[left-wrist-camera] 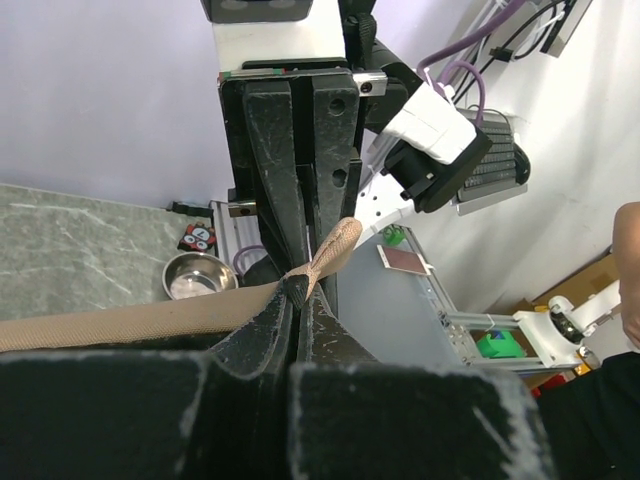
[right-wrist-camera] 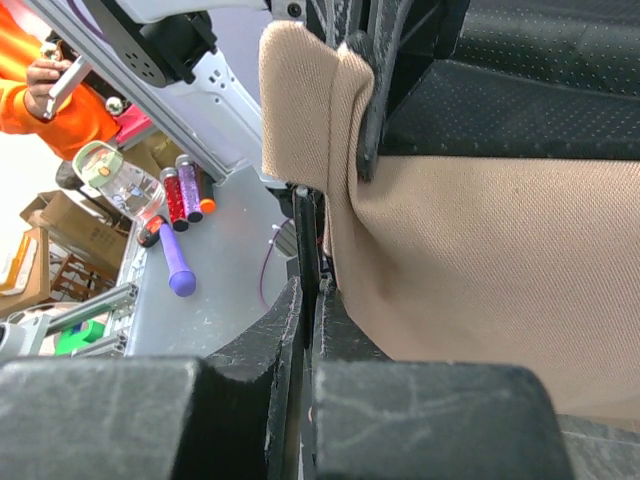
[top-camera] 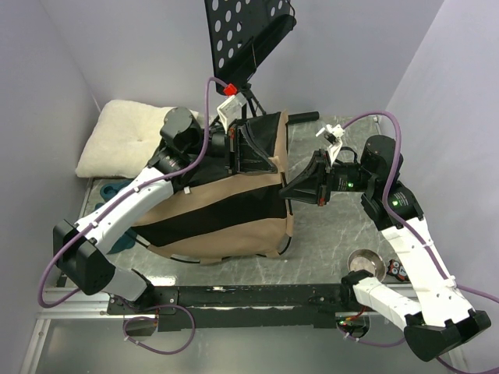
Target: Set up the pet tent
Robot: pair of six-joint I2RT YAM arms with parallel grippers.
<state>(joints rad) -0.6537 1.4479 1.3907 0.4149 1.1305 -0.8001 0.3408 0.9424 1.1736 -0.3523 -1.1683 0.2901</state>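
Grey marbled table (top-camera: 327, 234) between pale lilac walls carries the scene. The left gripper (left-wrist-camera: 298, 290) is clenched, its jaws pressed together on a puckered tan fold of the pet tent (top-camera: 226, 218); a tongue of that fabric sticks out just above the pinch, and the tan hem runs off to the left from it. From above, this gripper sits at the tent's right edge, on a tan strip just behind the right gripper. The right gripper (right-wrist-camera: 308, 290) is likewise closed to a thin slit at the tent's right side; tan cloth hangs touching its right finger, and a dark strip of trim appears to run down into the slit, so it seems nipped on the edge. The tent itself sits in the middle of the table, partly raised, tan with broad black panels, between the two arms. A cream-white pillow (top-camera: 125, 140) lies at the far left corner, behind the left arm. A steel bowl (top-camera: 365, 262) rests near the right arm's base, apart from the tent. A black perforated panel (top-camera: 242, 35) stands behind the tent.
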